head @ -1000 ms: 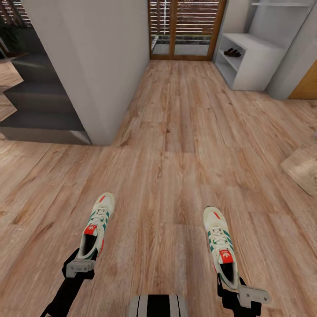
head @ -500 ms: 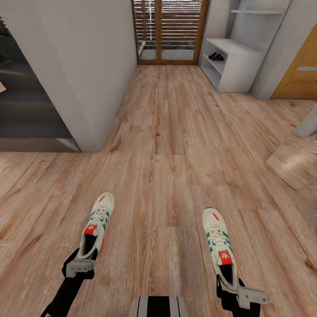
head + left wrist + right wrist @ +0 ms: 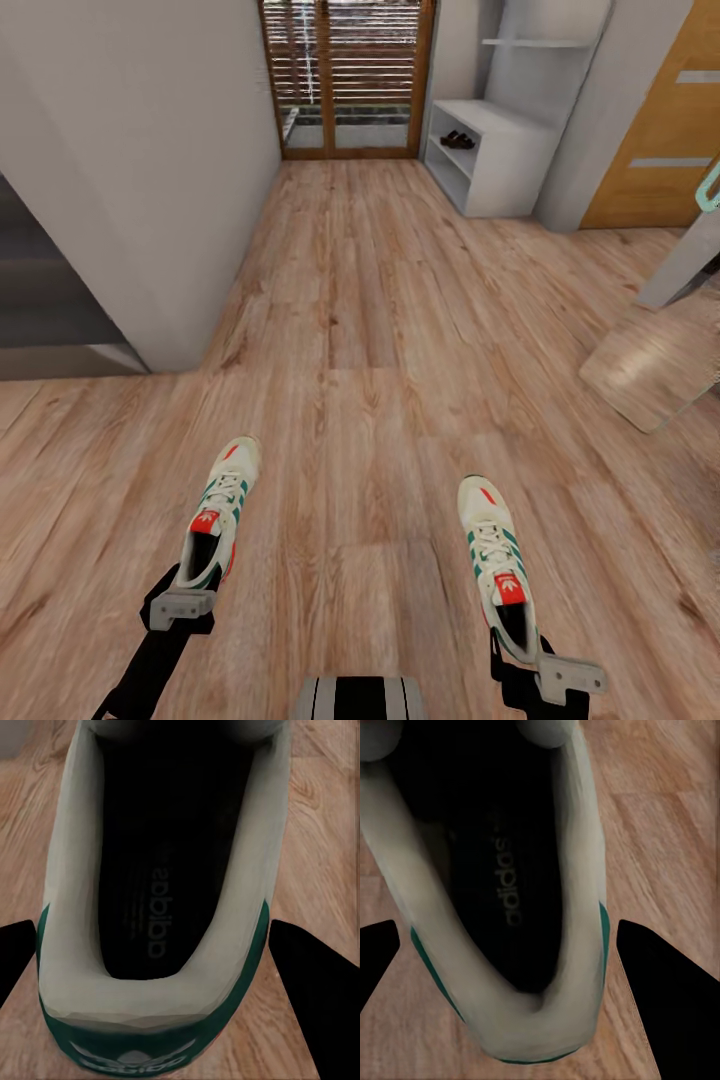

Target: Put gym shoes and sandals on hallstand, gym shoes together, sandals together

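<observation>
Nearest, each gym shoe is held by its heel above the corridor floor (image 3: pixel 360 300): the left gym shoe (image 3: pixel 218 525) is clamped in the left claw (image 3: pixel 182 604), the right gym shoe (image 3: pixel 497 565) in the right claw (image 3: pixel 545 672). In the wrist views, the black fingers (image 3: pixel 311 982) are seen pressed on either side of each heel. Both grips are unchanged from a second ago. Further off, the whole view has been shifted by the camera. At the far right, the hallstand (image 3: pixel 490 150) now appears nearer the middle, with the two sandals (image 3: pixel 458 139) on a tier. A wooden door (image 3: pixel 665 120) has come more fully into view at the right.
</observation>
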